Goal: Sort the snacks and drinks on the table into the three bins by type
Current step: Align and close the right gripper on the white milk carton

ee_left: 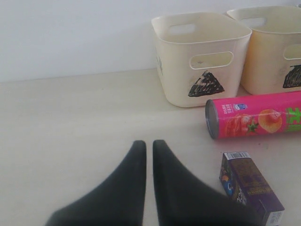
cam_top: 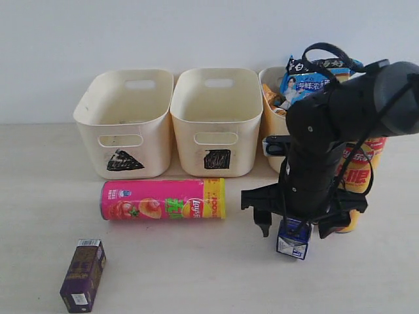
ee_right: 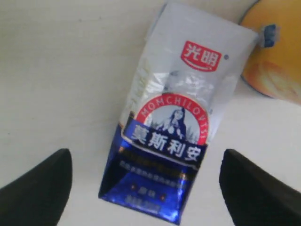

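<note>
Right claw (ee_right: 146,157) spread wide, empty, over blue-and-white carton (ee_right: 169,136) lying flat on the surface (ee_right: 56,70) between its fingers (ee_right: 37,188), skewed to their closing line. Best: square wrist to carton's long sides, drop, pinch mid-body; orange tube (ee_right: 277,61) just beyond the claw, don't nudge. Left claw (ee_left: 148,143) pressed together, empty.

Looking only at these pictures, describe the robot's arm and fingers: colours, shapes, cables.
The right arm is matt black, built of thick rounded links, with thin black cables looping off it. The right fingers are plain black wedges. The left fingers are black too, broad-based and tapering to rounded tips. No markings show.
</note>
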`<state>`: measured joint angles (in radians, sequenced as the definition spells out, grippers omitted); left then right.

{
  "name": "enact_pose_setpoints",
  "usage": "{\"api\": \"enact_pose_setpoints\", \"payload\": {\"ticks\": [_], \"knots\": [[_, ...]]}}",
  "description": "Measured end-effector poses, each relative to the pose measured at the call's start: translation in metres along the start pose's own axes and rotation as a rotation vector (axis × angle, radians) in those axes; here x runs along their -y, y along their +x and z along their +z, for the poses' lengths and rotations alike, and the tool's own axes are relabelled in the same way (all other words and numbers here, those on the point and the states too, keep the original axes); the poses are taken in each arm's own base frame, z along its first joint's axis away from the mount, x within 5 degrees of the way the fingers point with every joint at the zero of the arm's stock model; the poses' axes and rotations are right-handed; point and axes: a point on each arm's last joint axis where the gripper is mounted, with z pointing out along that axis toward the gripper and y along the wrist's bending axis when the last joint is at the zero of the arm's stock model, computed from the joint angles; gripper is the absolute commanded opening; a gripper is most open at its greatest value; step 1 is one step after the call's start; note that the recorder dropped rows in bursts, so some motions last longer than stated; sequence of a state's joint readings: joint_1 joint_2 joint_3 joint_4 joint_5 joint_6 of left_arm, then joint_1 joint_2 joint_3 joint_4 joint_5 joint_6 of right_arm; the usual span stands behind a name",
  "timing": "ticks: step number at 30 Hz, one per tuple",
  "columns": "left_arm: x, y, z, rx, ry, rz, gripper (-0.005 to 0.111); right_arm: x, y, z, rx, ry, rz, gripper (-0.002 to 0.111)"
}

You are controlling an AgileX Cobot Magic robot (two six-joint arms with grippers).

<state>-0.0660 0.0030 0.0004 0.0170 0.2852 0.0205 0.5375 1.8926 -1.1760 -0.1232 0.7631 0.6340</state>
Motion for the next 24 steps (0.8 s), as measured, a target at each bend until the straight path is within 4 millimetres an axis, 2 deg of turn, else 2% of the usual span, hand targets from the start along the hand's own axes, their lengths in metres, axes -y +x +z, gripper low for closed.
{"api": "enact_pose_setpoints", "payload": {"ticks": [12,14,19,24], "knots": [[0.0,0.0,0.0,0.0,0.0,0.0,0.004,-0.003,-0.004,0.024,0.02,-0.003,-0.024,0.075],[0.0,0.0,0.0,0.0,0.0,0.0,0.004,-0.003,-0.005,0.026,0.031,-0.004,-0.032,0.07],[0.0,0.0,0.0,0.0,0.0,0.0,0.004,-0.001,-0.009,0.026,0.073,0.024,-0.048,0.045],[0.0,0.0,0.0,0.0,0.0,0.0,0.004,0.0,-0.01,0.026,0.085,0.038,-0.056,0.0]]}}
